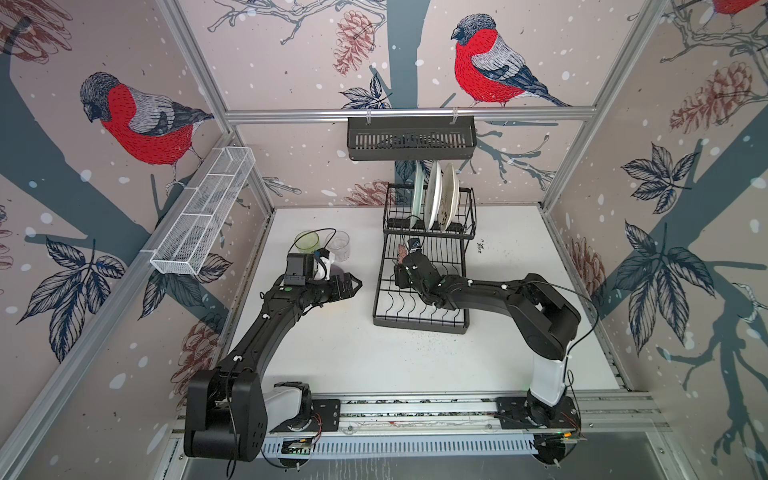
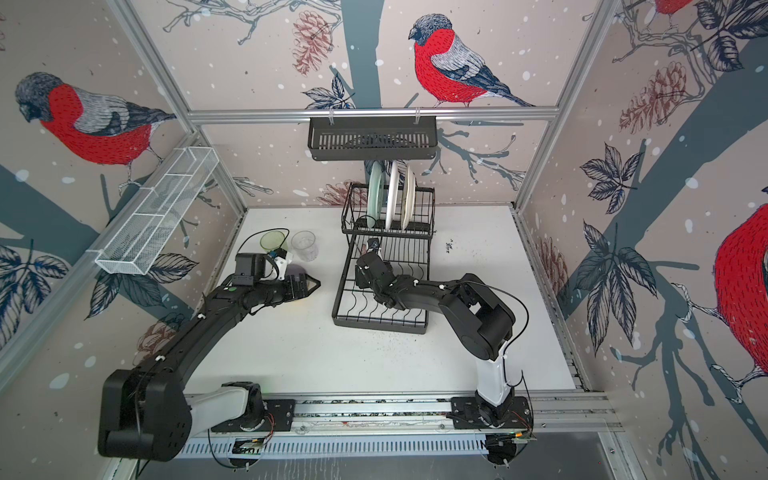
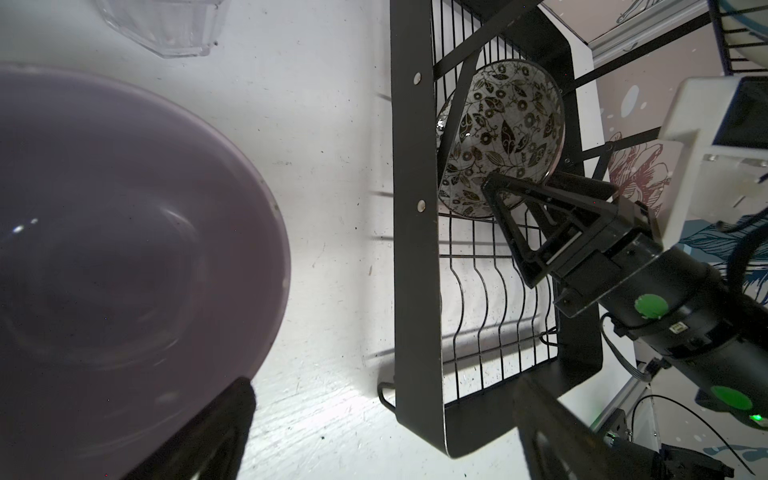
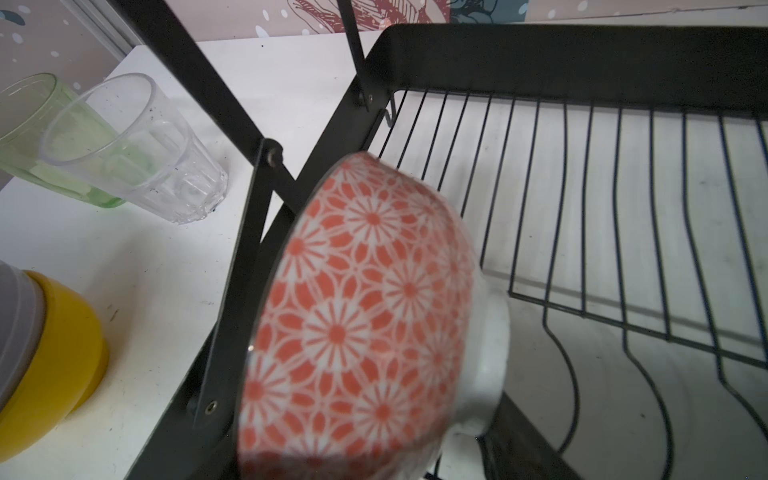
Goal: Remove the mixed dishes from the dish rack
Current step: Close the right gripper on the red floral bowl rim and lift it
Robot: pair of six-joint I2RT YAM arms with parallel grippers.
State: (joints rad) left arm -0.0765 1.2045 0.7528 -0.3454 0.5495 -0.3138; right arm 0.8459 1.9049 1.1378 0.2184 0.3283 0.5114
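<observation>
The black wire dish rack (image 1: 422, 286) stands near the counter's (image 1: 519, 332) far edge, its raised slotted tier holding three round plates on edge: pale green (image 1: 418, 192), white patterned (image 1: 434, 195) and cream (image 1: 450, 196). Over the flat lower grid, the right hand (image 3: 515, 195) grasps a glossy bowl (image 4: 365, 316) by its rim, tilted on its side, orange flower pattern outside, dark leaf print inside. The left hand (image 1: 353, 286) hangs released above a smooth lilac bowl (image 3: 124, 257) nested in a yellow bowl (image 4: 54, 357). Toward the counter's far-left corner stand a green glass (image 1: 306, 241) and a faceted clear glass (image 1: 338, 245).
</observation>
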